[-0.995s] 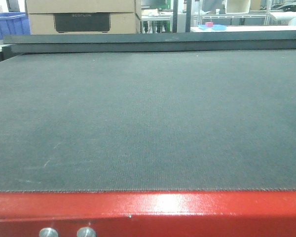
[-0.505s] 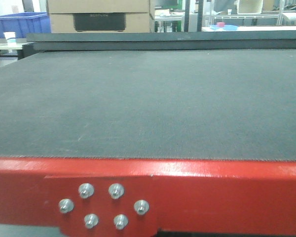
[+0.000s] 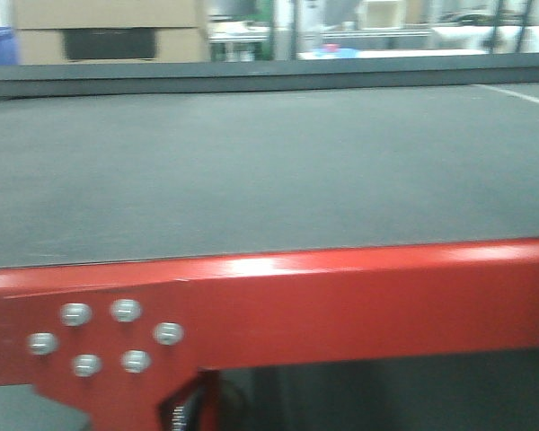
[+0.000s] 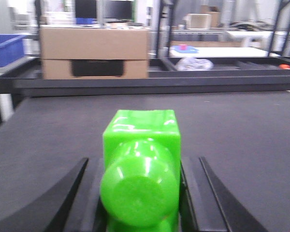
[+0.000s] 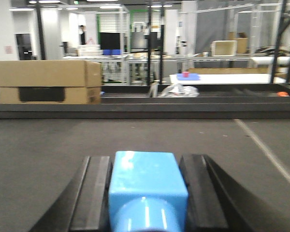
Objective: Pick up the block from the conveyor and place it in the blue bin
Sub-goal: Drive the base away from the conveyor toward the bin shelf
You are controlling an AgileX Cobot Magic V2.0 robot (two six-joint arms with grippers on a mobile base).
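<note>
The conveyor fills the front view: a dark grey-green belt [image 3: 251, 171] on a glossy red frame [image 3: 359, 296]. No gripper or block shows in that view. In the right wrist view my right gripper [image 5: 146, 162] is shut on the bright blue block [image 5: 147, 181], its black fingers [image 5: 94, 193] pressed on both sides, just above the belt [image 5: 48, 145]. In the left wrist view my left gripper [image 4: 142, 164] is shut on a glossy green block [image 4: 141, 159] above the belt [image 4: 241, 130]. A blue bin [image 4: 7, 48] stands far off at the left.
A cardboard box [image 4: 94, 50] stands beyond the belt's dark far rail [image 4: 183, 79]; it also shows in the right wrist view [image 5: 48, 82]. A far white table carries a pink cube [image 5: 185, 74]. Bolts [image 3: 117, 337] stud the red frame; a red leg [image 3: 193, 404] drops below.
The front view has shifted and blurred: the red frame sits higher and tilted, the space under it now shows, and the cardboard box and blue bin have slid left.
</note>
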